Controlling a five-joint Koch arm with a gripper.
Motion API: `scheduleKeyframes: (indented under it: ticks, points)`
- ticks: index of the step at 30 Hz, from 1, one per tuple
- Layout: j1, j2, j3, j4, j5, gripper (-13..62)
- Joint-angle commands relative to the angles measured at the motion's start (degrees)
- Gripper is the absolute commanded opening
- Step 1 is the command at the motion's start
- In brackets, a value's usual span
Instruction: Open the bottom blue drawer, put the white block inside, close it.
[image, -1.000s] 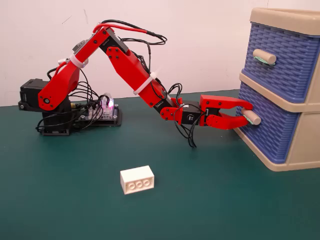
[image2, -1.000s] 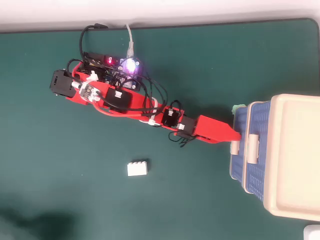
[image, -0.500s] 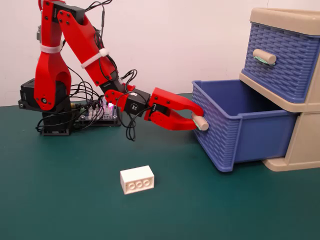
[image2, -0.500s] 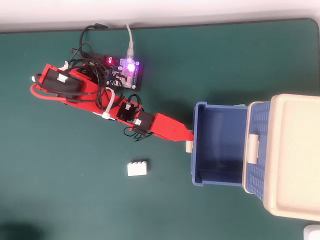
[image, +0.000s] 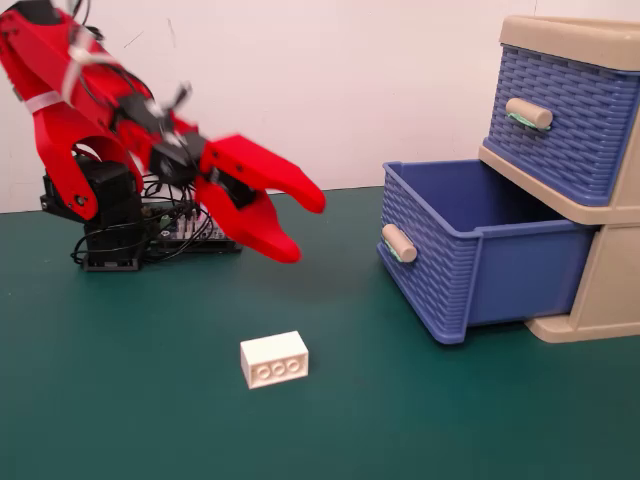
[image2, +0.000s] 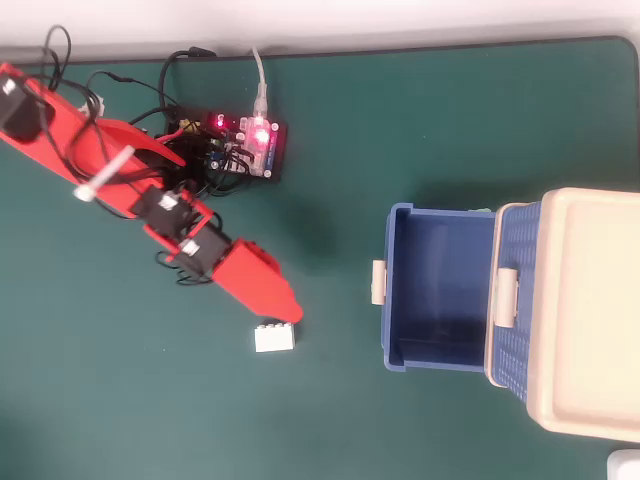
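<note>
The bottom blue drawer (image: 480, 262) (image2: 436, 288) stands pulled out of the beige unit, its inside empty and its beige handle (image: 398, 243) (image2: 378, 281) facing the arm. The white block (image: 274, 359) (image2: 274, 337) lies flat on the green mat, its three circles facing the fixed view. My red gripper (image: 302, 224) (image2: 292, 314) hangs open in the air, up and behind the block in the fixed view. Its two fingers are spread apart with nothing between them. In the overhead view its tip sits just above the block's upper edge.
The upper blue drawer (image: 560, 118) is shut in the beige frame (image2: 590, 310). The arm's base and a lit circuit board (image2: 245, 145) with loose cables sit at the back left. Green mat (image: 420, 410) lies between block and drawer.
The drawer was pulled out by its handle. The gripper then let go of the handle, swung left and up, and opened above the white block. The block has not moved.
</note>
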Motion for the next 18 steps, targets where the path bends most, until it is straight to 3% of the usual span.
scheduleKeyframes:
  ticks: [1,4,8,18]
  points:
    - [3.6,2.3,-11.5,28.3,2.5,33.9]
    - [9.4,-5.8,-28.6,54.8,4.5,34.0]
    - [13.2,-18.9,-43.9,70.4,16.8,33.9]
    - [15.1,-35.2,-55.5,73.6,30.0,33.7]
